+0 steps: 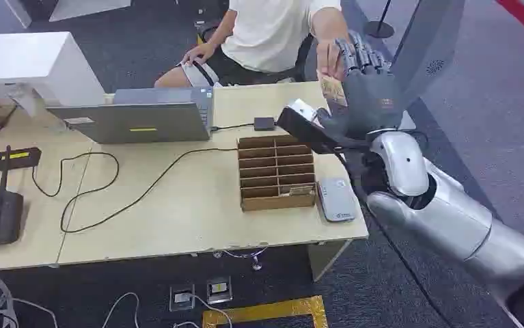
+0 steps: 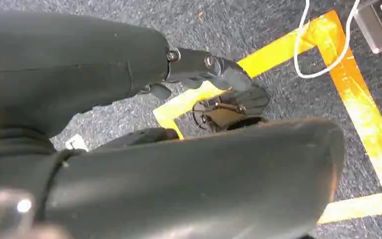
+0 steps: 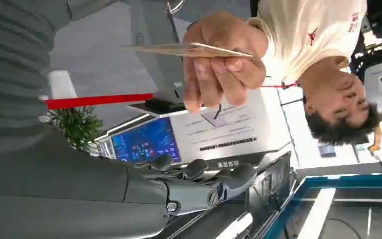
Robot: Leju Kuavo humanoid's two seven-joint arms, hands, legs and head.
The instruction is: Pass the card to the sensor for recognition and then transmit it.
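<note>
One card [image 3: 189,50] in person's hand [image 3: 218,64], just beside right robot hand [image 1: 365,92].

The right arm [image 1: 450,219] wears glossy silver shells with a rounded wrist cap, black joints and a black cable beside it. The right hand [image 1: 368,96] is dark grey; silver screws pin its dark fingers [image 3: 203,174]. The left hand [image 2: 129,99] matches it.

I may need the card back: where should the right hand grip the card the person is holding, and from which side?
Probably the free end of the card, the part sticking out past the person's hand. It is thin and flat, so pinch across its two faces, approaching from that free end, away from their fingers.
</note>
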